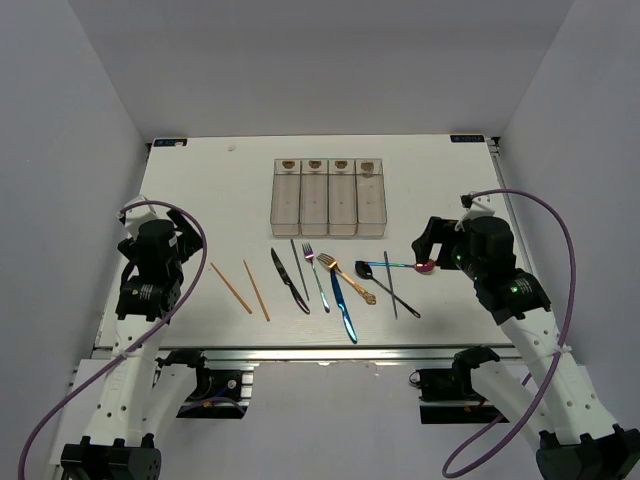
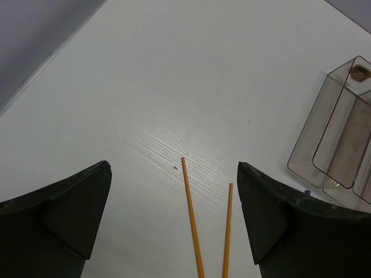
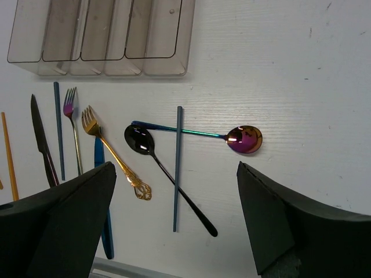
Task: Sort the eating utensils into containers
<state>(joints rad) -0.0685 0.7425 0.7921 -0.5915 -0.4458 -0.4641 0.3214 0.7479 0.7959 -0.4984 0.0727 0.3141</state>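
Observation:
Four joined clear containers (image 1: 330, 197) stand at the table's middle back. In front of them the utensils lie in a row: two tan chopsticks (image 1: 231, 288) (image 1: 258, 290), a black knife (image 1: 289, 280), a purple fork (image 1: 316, 275), a gold fork (image 1: 346, 278), a blue knife (image 1: 343, 305), a black spoon (image 1: 385, 285) and a pink-bowled spoon (image 1: 405, 266). My left gripper (image 1: 182, 233) is open above the chopsticks' far ends (image 2: 191, 220). My right gripper (image 1: 430, 240) is open and empty above the black spoon (image 3: 139, 140), a dark stick (image 3: 177, 168) and the pink-bowled spoon (image 3: 244, 139).
A second dark stick (image 3: 57, 133) lies between the black knife (image 3: 39, 136) and the purple fork (image 3: 71, 116). The containers show no utensils inside in the right wrist view (image 3: 165, 66) and at the right edge of the left wrist view (image 2: 324, 145). Grey walls enclose the table.

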